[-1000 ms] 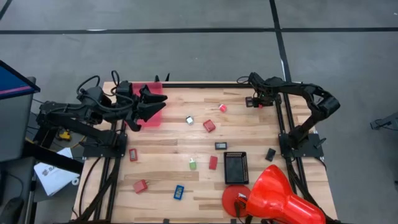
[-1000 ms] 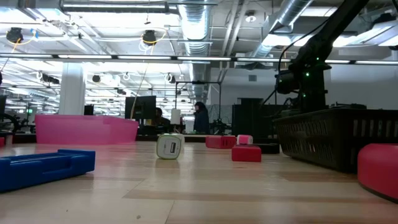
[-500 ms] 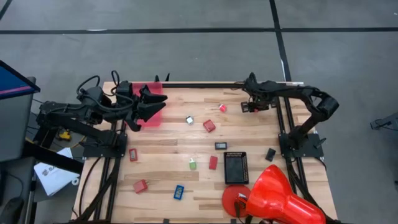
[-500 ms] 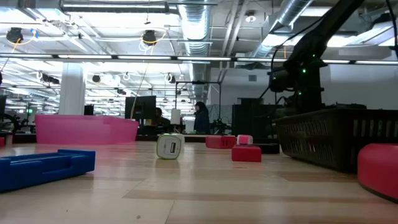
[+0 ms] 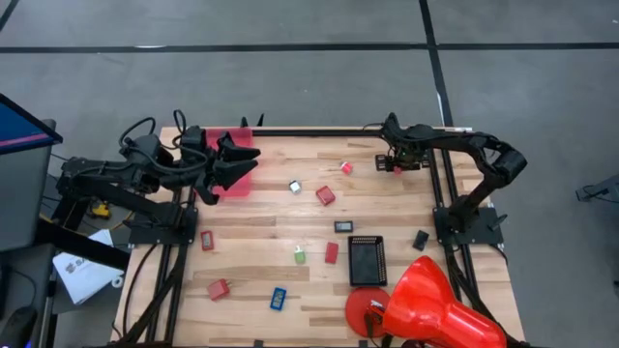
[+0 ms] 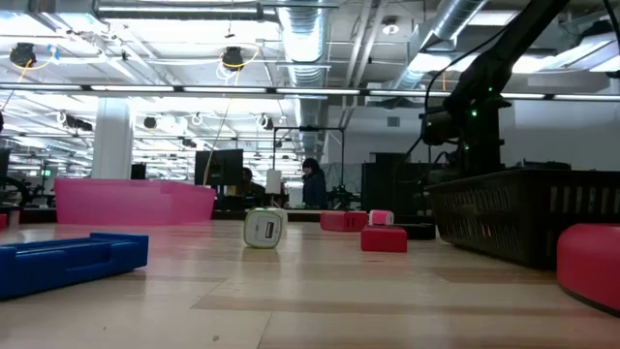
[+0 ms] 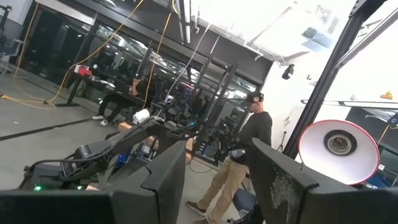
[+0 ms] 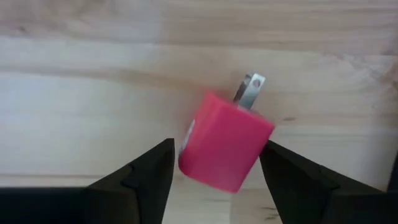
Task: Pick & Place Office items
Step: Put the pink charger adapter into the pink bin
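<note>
A red plug block (image 8: 225, 142) with a metal prong (image 8: 249, 89) lies tilted on the wood near the table's far right corner. My right gripper (image 8: 216, 149) points down over it, open, one finger on each side of the block; the high view shows this gripper (image 5: 392, 161) too. Other office items lie scattered over the table: red blocks (image 5: 325, 195) (image 5: 346, 167), a silvery piece (image 5: 295, 187), a green-white one (image 5: 300, 255), a blue one (image 5: 279, 298). My left gripper (image 7: 214, 149) is open and holds nothing, raised over the pink bin (image 5: 230, 164). My right gripper has its fingers close on either side of the red plug block's body (image 8: 258, 146), coming from above. I cannot tell whether either finger touches it. The block lies on the table.
A black rectangular tray (image 5: 368, 259) and a big red cone (image 5: 435, 304) stand at the near right. Small black pieces (image 5: 343, 226) (image 5: 421, 240) and more red blocks (image 5: 207, 241) (image 5: 219, 288) (image 5: 332, 252) lie about. A person (image 7: 249, 149) stands beyond the table.
</note>
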`<move>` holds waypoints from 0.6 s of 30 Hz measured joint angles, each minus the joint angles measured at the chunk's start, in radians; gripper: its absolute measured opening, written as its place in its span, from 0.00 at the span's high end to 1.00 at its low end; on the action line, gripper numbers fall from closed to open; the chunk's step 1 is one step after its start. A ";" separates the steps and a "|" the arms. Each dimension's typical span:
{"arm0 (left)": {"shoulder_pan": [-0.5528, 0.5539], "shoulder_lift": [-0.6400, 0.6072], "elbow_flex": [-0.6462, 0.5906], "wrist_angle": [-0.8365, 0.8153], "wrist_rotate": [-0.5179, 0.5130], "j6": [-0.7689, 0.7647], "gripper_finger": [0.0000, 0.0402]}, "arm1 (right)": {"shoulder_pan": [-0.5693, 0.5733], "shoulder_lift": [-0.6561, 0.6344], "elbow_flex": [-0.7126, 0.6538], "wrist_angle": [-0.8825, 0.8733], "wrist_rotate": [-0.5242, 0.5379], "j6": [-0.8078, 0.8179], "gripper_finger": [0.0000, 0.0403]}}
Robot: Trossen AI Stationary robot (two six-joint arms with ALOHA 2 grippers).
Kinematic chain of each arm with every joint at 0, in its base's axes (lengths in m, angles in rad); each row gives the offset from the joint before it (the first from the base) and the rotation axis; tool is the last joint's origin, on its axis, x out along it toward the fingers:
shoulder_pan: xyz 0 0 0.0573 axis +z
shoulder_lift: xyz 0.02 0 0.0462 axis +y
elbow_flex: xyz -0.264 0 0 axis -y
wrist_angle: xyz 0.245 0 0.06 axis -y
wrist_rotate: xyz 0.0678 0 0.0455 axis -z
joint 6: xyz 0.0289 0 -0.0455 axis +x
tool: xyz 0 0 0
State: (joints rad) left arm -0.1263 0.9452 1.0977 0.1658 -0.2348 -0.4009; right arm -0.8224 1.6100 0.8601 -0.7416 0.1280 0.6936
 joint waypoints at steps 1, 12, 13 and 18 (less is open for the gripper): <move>0.000 0.000 0.000 0.000 0.000 0.000 0.59 | -0.004 0.000 0.000 0.005 0.000 0.007 0.43; 0.000 0.000 0.000 0.000 0.003 0.000 0.59 | -0.016 -0.001 0.001 0.066 -0.074 0.066 0.45; 0.000 0.000 0.000 0.000 0.003 0.000 0.59 | -0.016 -0.001 -0.003 0.073 -0.077 0.063 0.46; 0.000 0.000 0.000 0.000 0.002 0.000 0.59 | -0.004 -0.003 -0.060 0.084 -0.085 0.066 0.58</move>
State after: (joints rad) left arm -0.1261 0.9451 1.0981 0.1658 -0.2325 -0.4011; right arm -0.8263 1.6072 0.7999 -0.6572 0.0433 0.7601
